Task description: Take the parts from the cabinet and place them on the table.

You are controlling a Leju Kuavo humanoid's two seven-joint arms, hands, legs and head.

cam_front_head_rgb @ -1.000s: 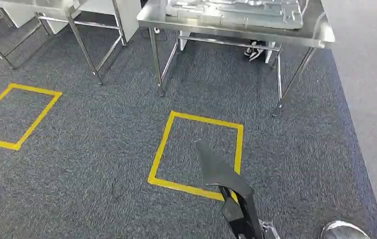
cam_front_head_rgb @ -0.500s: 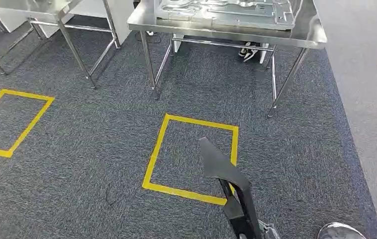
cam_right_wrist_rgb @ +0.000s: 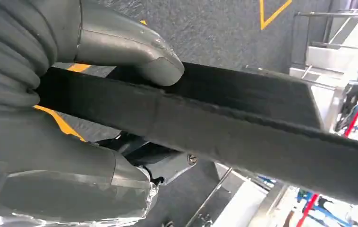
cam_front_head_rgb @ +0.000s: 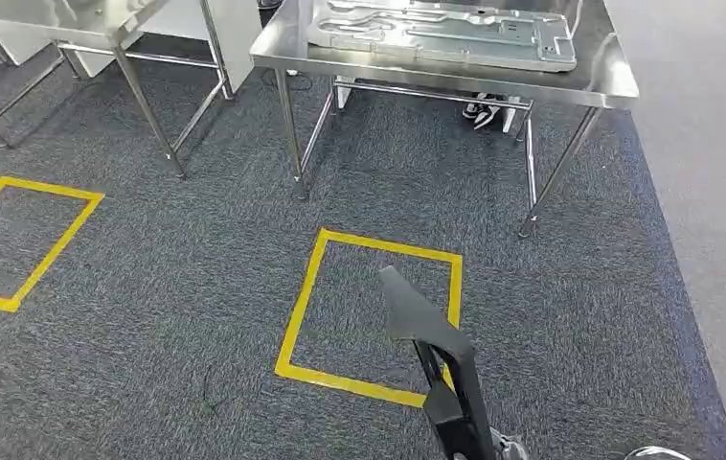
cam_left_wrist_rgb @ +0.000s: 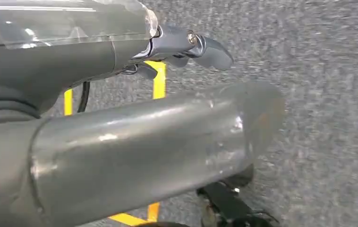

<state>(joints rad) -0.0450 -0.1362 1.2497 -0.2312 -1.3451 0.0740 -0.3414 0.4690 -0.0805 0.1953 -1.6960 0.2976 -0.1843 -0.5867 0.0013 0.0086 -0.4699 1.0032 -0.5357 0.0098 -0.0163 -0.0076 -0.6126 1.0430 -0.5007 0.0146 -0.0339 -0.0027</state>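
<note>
While the robot is walking toward the steel table (cam_front_head_rgb: 608, 81) at the upper centre of the head view, the whole scene is shifting, so the camera is moving, not the furniture. The right hand (cam_right_wrist_rgb: 73, 109) is clamping its thumb and fingers on a flat black part (cam_front_head_rgb: 421, 321), low and centre above the yellow floor square (cam_front_head_rgb: 306, 297). Delivery is probably nearing. The left hand (cam_left_wrist_rgb: 186, 47) is hanging over carpet; its fingers are mostly hidden, so I cannot tell their state. A grey panel (cam_front_head_rgb: 441, 34) is lying on the table.
</note>
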